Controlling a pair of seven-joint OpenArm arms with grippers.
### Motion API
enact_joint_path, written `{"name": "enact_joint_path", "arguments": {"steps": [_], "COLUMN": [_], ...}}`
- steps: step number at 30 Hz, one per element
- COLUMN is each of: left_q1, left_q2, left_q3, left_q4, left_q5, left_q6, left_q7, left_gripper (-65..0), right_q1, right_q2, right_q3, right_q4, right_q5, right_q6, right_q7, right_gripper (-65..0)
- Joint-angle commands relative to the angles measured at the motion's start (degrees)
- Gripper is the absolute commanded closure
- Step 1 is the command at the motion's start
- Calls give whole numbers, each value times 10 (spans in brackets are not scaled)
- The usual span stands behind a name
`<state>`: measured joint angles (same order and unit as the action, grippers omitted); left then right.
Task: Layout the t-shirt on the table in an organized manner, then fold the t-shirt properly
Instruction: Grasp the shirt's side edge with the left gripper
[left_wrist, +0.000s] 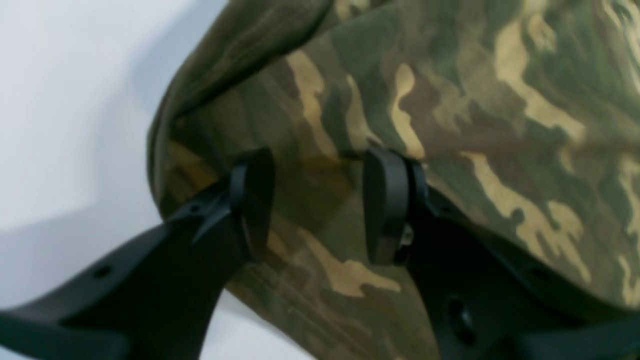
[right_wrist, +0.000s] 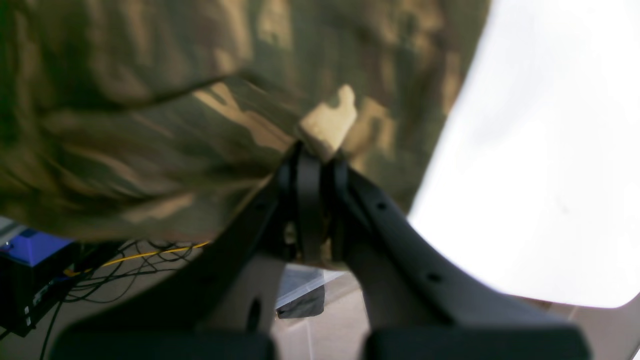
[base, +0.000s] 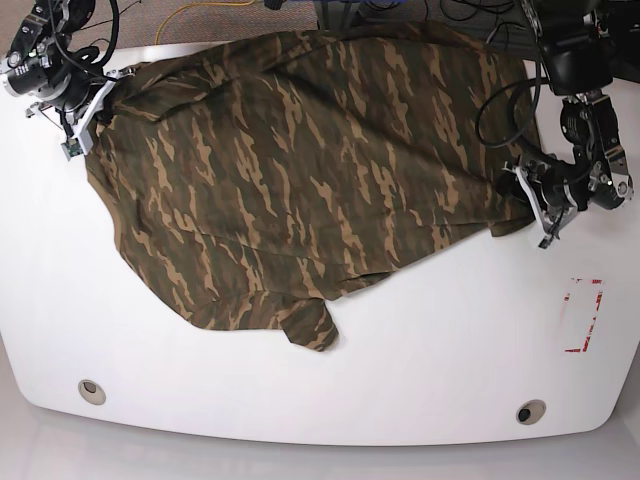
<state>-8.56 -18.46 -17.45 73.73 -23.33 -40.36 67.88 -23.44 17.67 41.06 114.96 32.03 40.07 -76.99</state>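
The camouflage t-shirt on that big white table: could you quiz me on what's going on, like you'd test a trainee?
1. True or false: the t-shirt lies neatly folded.
2. Which gripper is shut on the cloth: A left gripper, B right gripper?
3. The red-and-white tape mark sits on the ____.

Key: 1 false, it is spread out and rumpled. 2 B; the left one's fingers stand apart over the cloth. 3 table.

The t-shirt (base: 300, 170) wears a camouflage print of dark olive, brown and tan streaks (blurred in both wrist views). Around the t-shirt, the table (base: 420, 330) is glossy white. Right of the t-shirt sits a red-and-white tape mark (base: 583, 315). Both grippers are black.
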Motion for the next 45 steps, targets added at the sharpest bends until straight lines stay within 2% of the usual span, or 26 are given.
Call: {"name": "enact_joint_path", "arguments": {"steps": [1,8,17,27,30,37,41,45], "left_q1": [-31,-96,-160,-200,-202,-197,-148,-91], "left_q2": [-7,-7,14,7,4,1,2,6], "left_q3": [11,82,92,139,140,118,78,37], "left_q4": [-18,-65,-100,-115,-98,-1,89,173], "left_q5": [33,54,57,54,49,25,21,21], "left_q6": [4,4,4,4,4,4,4,4], "left_q7": [-11,-72,-118,-153,-145,-63,-8,0], "left_gripper": [-275,-275,-275,-275,-275,-275,-274,-274], "right_q1": [4,19,31,31,31,31,42,47], "right_q2": [9,8,8,-15,-15,-36,-38,-38], "right_q3": [5,5,5,5,3,4,3,2], "right_q4": [8,7,7,7,7,7,7,7], "right_q5": [5,5,5,5,5,5,5,2], "right_q6": [-1,-1,-1,-1,-1,-1,-1,-1], "right_q7": [6,6,6,6,6,6,6,6], "right_gripper": [0,0,0,0,0,0,0,0]}}
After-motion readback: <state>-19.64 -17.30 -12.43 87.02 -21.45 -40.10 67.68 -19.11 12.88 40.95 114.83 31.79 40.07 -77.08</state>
